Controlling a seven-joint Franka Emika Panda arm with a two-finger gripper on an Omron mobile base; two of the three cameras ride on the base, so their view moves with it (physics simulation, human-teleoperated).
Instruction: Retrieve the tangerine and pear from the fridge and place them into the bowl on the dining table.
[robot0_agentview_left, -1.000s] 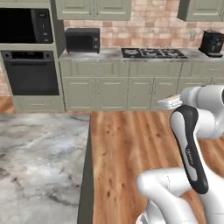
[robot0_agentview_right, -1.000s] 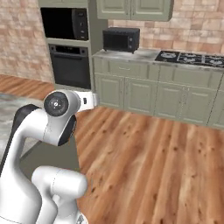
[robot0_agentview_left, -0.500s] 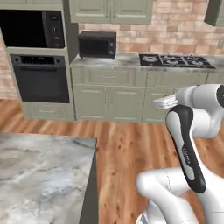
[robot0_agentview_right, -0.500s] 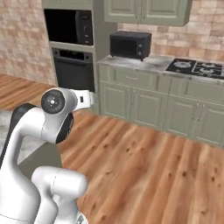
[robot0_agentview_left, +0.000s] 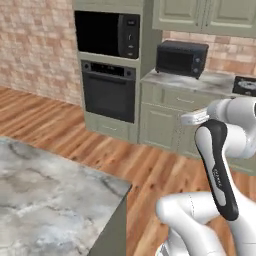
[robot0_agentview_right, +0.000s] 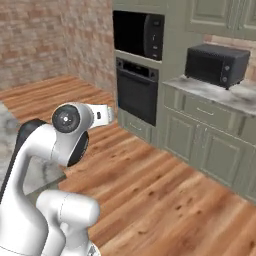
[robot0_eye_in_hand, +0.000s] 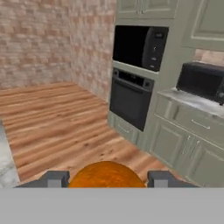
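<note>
Hand view: the hand (robot0_eye_in_hand: 107, 179) grips the tangerine (robot0_eye_in_hand: 106, 176), which sits between its two dark fingertips (robot0_eye_in_hand: 54, 179) at the lower edge, jaws half parted around the fruit. Left base view: a corner of the marble bench (robot0_agentview_left: 47, 200) lies at lower left, beside the white arm (robot0_agentview_left: 220, 165). Beyond, wood floor (robot0_agentview_right: 165, 195), then the built-in oven (robot0_agentview_left: 109, 91) and a black toaster oven (robot0_agentview_right: 216, 65) on the far counter.

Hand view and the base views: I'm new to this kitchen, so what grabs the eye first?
In the hand view, the bright orange tangerine sits clamped between the gripper fingertips at the bottom. Beyond it stands a tall black built-in oven in sage cabinets, and the marble dining table fills the left base view's lower left.
</note>
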